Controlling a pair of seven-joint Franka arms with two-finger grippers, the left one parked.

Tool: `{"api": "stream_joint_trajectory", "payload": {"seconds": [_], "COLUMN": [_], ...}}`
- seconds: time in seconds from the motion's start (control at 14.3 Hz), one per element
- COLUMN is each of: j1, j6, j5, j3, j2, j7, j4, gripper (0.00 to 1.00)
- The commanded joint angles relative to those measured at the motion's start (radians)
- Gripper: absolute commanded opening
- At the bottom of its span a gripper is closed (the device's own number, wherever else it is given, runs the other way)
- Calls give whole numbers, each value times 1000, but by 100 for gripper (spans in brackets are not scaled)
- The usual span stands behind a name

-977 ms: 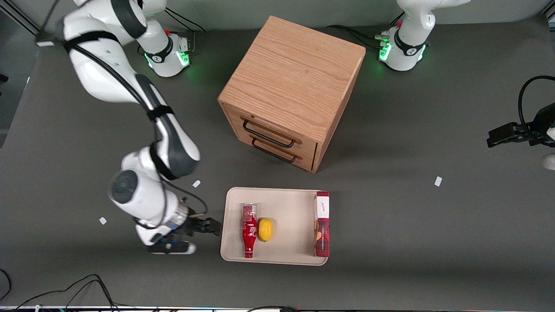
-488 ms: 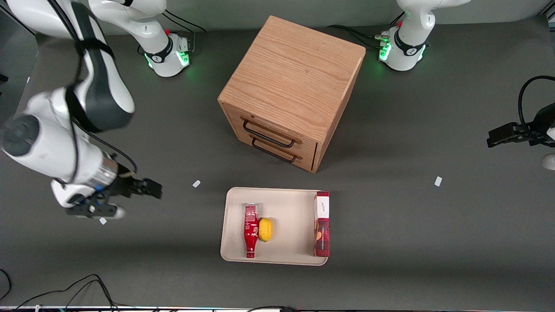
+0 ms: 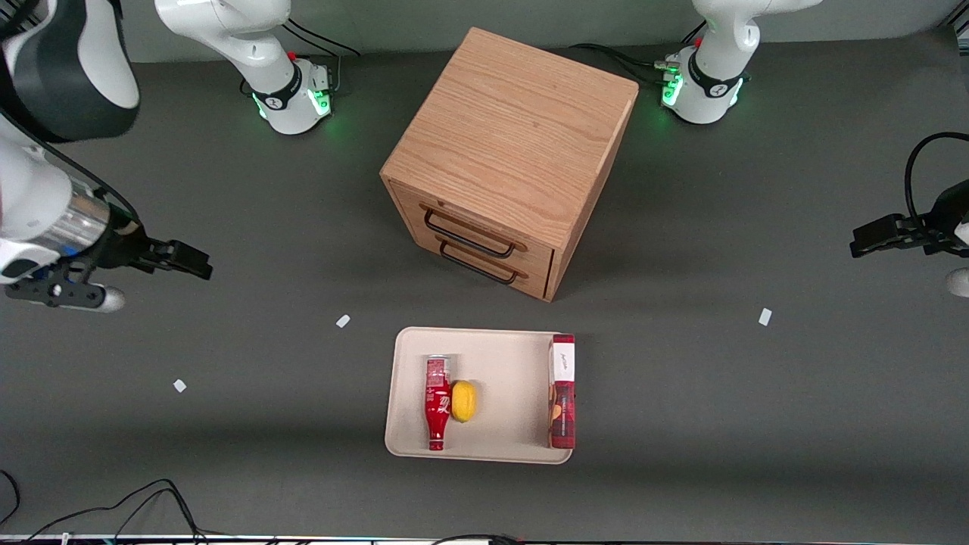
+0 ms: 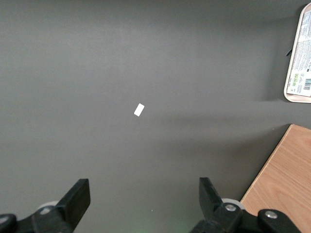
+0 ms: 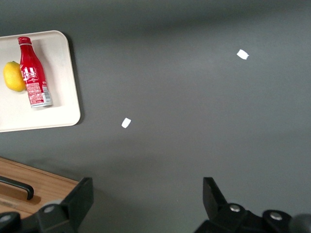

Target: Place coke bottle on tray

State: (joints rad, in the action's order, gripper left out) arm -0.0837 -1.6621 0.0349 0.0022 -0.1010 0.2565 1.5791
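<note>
Front view gives me the bottle (image 3: 437, 403) lying on its side on the tray (image 3: 506, 359), silver base toward the cabinet (image 3: 509, 159) and red cap toward the camera. A lemon (image 3: 463, 401) rests against its flank, touching it. On the same tray, along the edge toward the parked arm's end, I see a tall red box (image 3: 562, 390) lying flat, apart from the lemon. The tray sits on the dark surface (image 3: 681, 424), nearer the camera than the wooden cabinet, in front of its two drawers with black handles.

From the right wrist I see the same bottle (image 5: 32, 72) and lemon (image 5: 13, 76) on the tray (image 5: 63, 82), with two scraps of white tape (image 5: 126, 123) on the bare surface near it and a corner of the cabinet (image 5: 29, 187) showing too.

My gripper (image 3: 178, 259) is well apart from the tray, off toward the working arm's end of the surface and raised above it. Its jaws stand apart with nothing between them; the wrist view shows both black fingers (image 5: 80, 199) spread wide over bare surface.

More tape scraps lie on the surface in the front view: one (image 3: 343, 321) between gripper and tray, another (image 3: 179, 386) nearer the camera, a third (image 3: 764, 316) toward the parked arm's end.
</note>
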Motion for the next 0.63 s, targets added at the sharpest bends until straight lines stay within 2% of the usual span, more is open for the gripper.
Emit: {"api": "stream_joint_trajectory", "payload": {"seconds": [0.0,0.56], "j1": [-1,19], "j6": [8,21], "j5": [-19,-15], "j3": [-5,-5], "j2": [96,98], "j7": [-22,-22], "j4": [55,55], "gripper": [100,100]}}
